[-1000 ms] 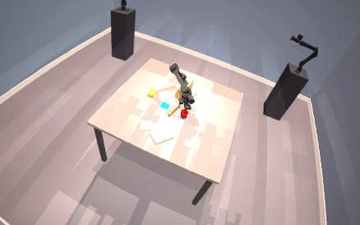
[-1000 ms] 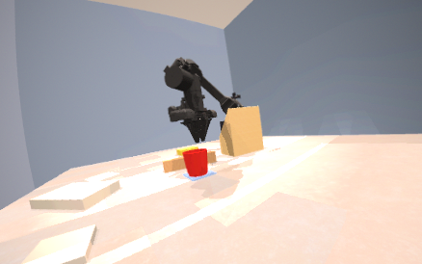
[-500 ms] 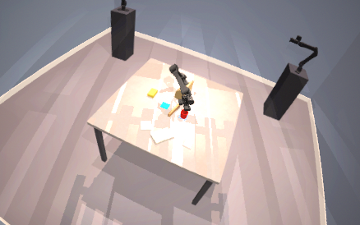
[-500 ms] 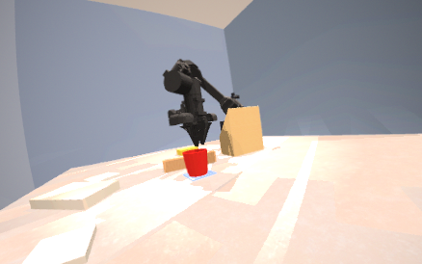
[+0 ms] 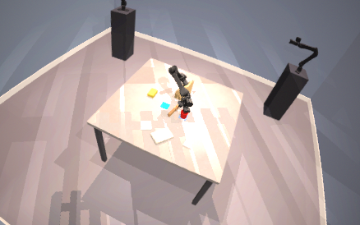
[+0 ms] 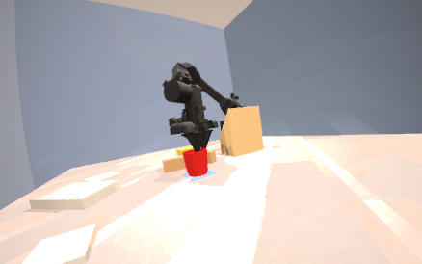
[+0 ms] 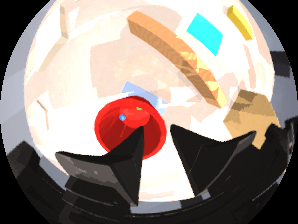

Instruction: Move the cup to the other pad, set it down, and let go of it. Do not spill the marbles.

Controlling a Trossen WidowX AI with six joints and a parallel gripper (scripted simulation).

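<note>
The red cup [image 5: 183, 115] [image 6: 196, 164] [image 7: 111, 131] stands upright on the light blue pad [image 6: 211, 173] [image 7: 131, 89]. Inside it a blue marble [image 7: 122, 117] and a green marble [image 7: 139, 108] show in the wrist view. The other pad, cyan [image 5: 165, 105] [image 7: 205, 34], lies bare beyond the wooden bar; the exterior view does not show it. My gripper [image 6: 199, 148] [image 7: 157, 128] is partly open and empty, pointing down just above the cup's rim. In the wrist view one fingertip overlaps the cup's mouth and the other is beyond its rim.
A low wooden bar [image 5: 173, 111] [image 6: 173, 165] [image 7: 175, 50] lies between the two pads. A tall tan block [image 6: 247, 131] [image 7: 250, 112] stands near the arm. A yellow block [image 5: 152, 93] [image 7: 240, 23] lies past the cyan pad. Pale flat slabs [image 5: 162, 135] [image 6: 72, 197] lie farther off.
</note>
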